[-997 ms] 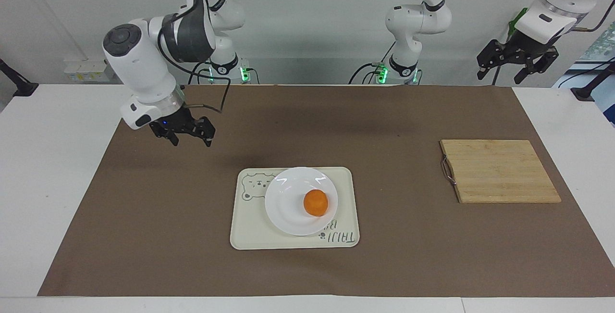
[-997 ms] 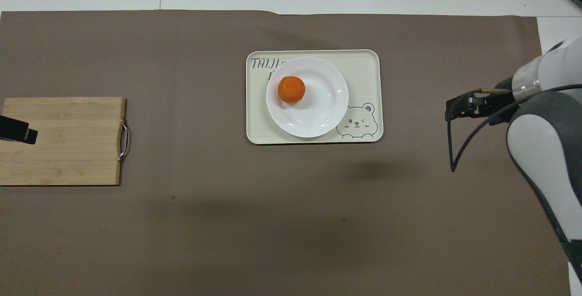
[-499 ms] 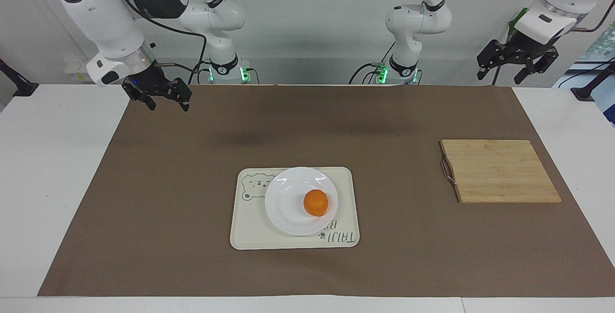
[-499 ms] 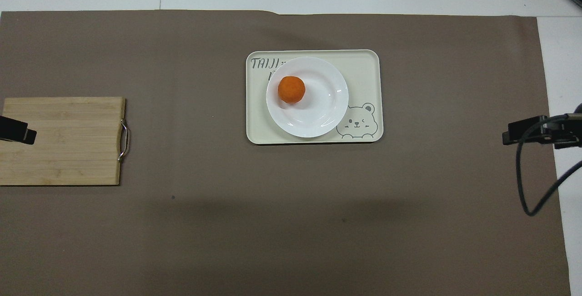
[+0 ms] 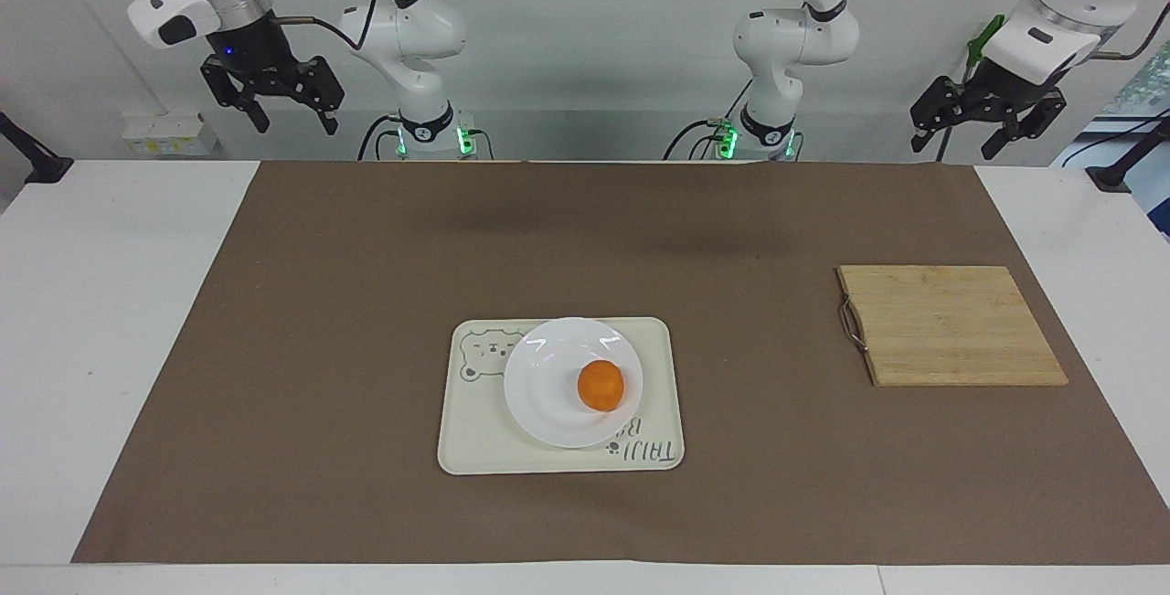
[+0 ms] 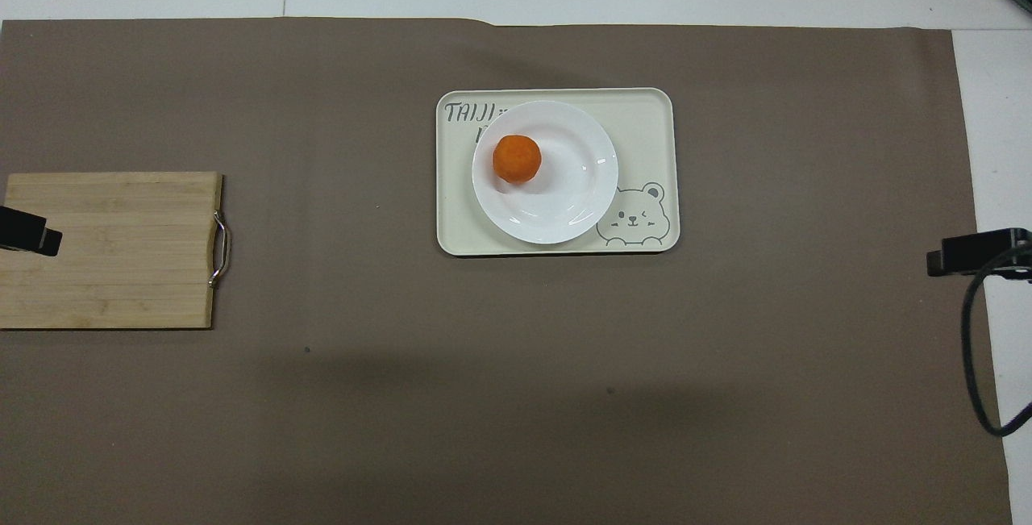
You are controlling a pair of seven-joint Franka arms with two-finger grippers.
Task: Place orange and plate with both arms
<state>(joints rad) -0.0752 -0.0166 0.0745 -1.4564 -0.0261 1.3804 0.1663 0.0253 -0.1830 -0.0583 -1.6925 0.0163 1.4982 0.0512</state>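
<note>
The orange [image 5: 600,385] [image 6: 517,158] lies on the white plate [image 5: 548,394] [image 6: 572,194], off its middle. The plate sits on a cream tray [image 5: 475,435] [image 6: 645,118] with a bear drawing, mid-mat. My right gripper [image 5: 289,118] is open and empty, raised high at the right arm's end of the table; only its tip shows in the overhead view [image 6: 963,252]. My left gripper [image 5: 962,147] is open and empty, raised at the left arm's end, its tip over the board's edge in the overhead view [image 6: 28,231].
A wooden cutting board [image 5: 951,325] [image 6: 113,249] with a metal handle lies toward the left arm's end of the table. A brown mat [image 5: 320,348] covers most of the white table.
My right gripper has risen from well above the mat and drawn back toward its own end of the table. The left arm, plate and orange have not moved.
</note>
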